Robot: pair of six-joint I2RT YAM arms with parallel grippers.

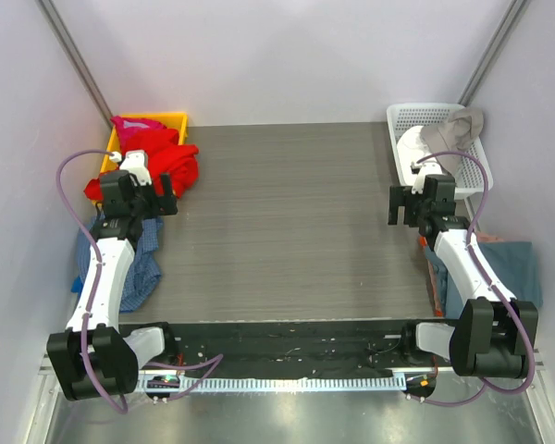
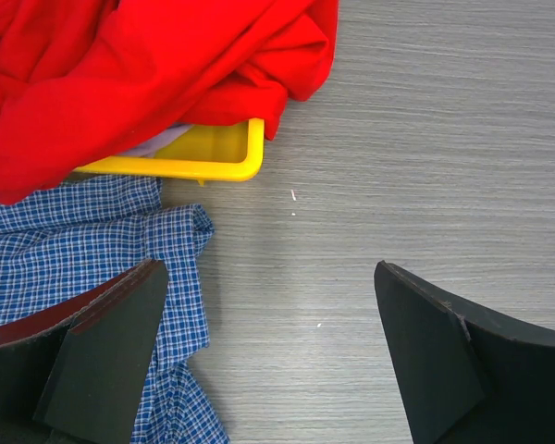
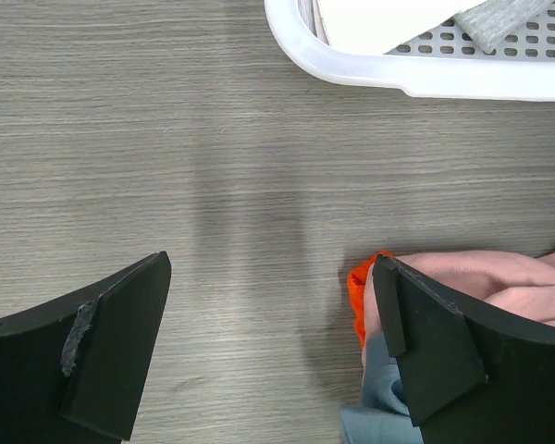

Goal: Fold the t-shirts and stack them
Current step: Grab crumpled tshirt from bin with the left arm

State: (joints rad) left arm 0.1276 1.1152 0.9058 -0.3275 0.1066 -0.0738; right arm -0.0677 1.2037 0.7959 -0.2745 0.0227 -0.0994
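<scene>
Red t-shirt [image 2: 120, 83] over yel. bin [image 2: 220, 155]

white arms [image 1: 106, 273], lilac cables [image 1: 59, 180], black fingers [image 2: 111, 351]

crumpled red t-shirt [image 1: 171, 166] over the yellow bin [image 1: 172, 117] rim, magenta t-shirt [image 1: 129, 123] behind it

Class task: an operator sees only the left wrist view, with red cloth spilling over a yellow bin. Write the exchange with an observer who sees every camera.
Operator: What else is in the bin?
Observer: A magenta-pink shirt lies behind the red t-shirt in the yellow bin.
Operator: Where is the right arm?
Observer: The right fingers stand open near a white basket.
</scene>
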